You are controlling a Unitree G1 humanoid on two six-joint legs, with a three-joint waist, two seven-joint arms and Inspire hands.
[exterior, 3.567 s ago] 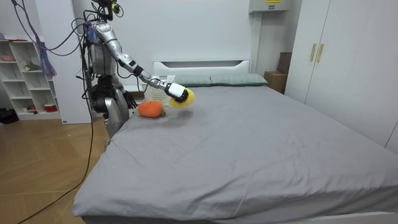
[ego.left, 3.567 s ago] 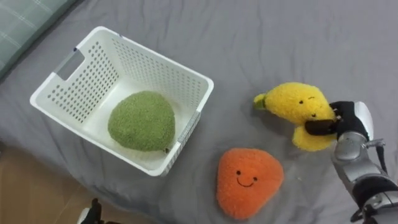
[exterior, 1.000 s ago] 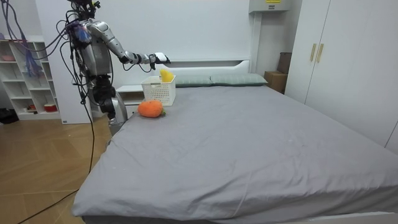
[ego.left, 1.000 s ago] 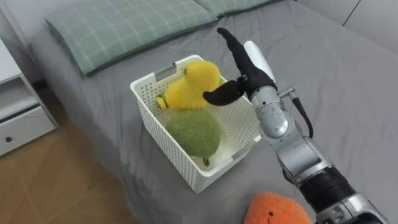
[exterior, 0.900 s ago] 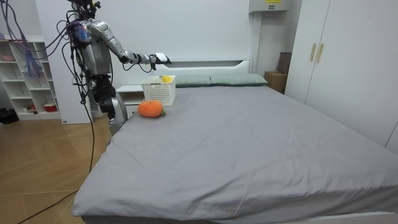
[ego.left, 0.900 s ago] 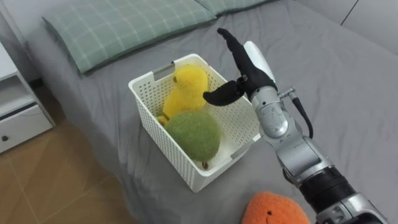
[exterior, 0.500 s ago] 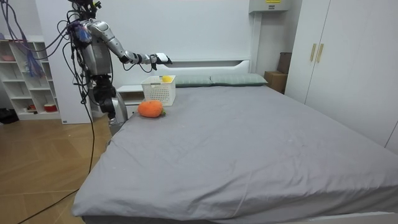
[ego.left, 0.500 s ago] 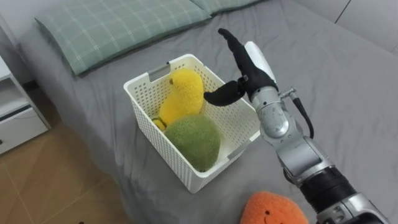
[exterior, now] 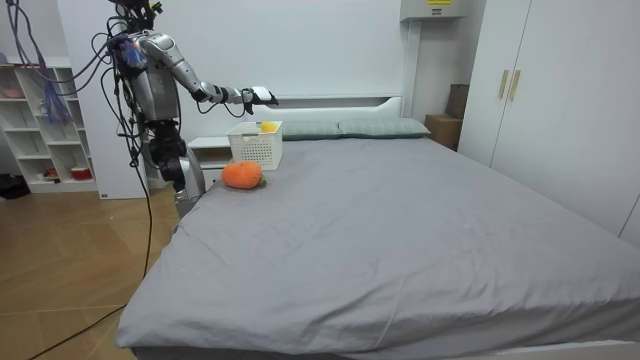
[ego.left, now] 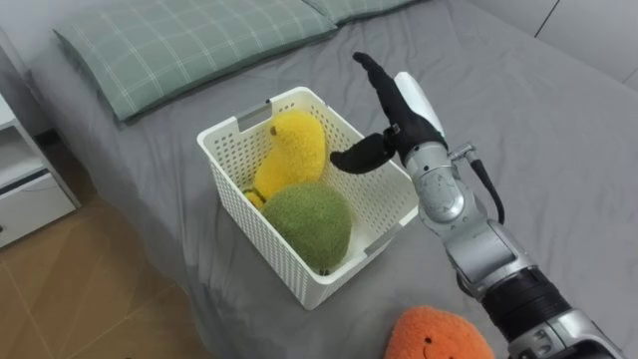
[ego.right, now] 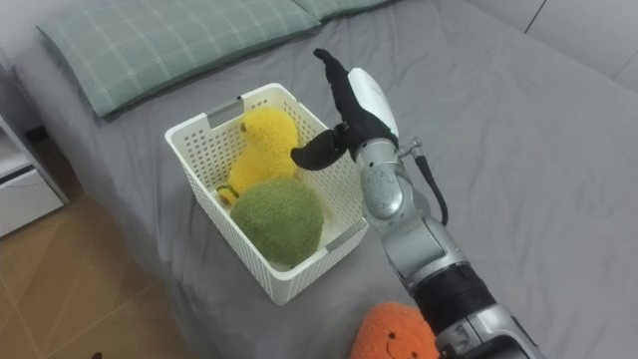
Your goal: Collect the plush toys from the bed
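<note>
A white perforated basket (ego.left: 231,128) (ego.right: 199,128) (exterior: 255,146) sits on the grey bed near its edge. Inside it lie a yellow plush toy (ego.left: 290,150) (ego.right: 256,142) and a green plush toy (ego.left: 310,224) (ego.right: 277,220). My right hand (ego.left: 395,115) (ego.right: 351,105) (exterior: 257,95) hovers open above the basket's right rim, fingers straight, holding nothing. An orange plush toy with a smiling face (ego.left: 439,336) (ego.right: 396,333) (exterior: 241,174) lies on the bed below the basket, beside my forearm.
A green checked pillow (ego.left: 179,40) lies beyond the basket at the bed's head. A white bedside drawer unit (ego.left: 20,170) stands left of the bed over wooden floor. In the room view I stand at the bed's corner, with a shelf (exterior: 35,120) behind me.
The yellow toy has settled deeper into the basket beside the green one. My right hand stays open above the rim; the camera has shifted slightly.
</note>
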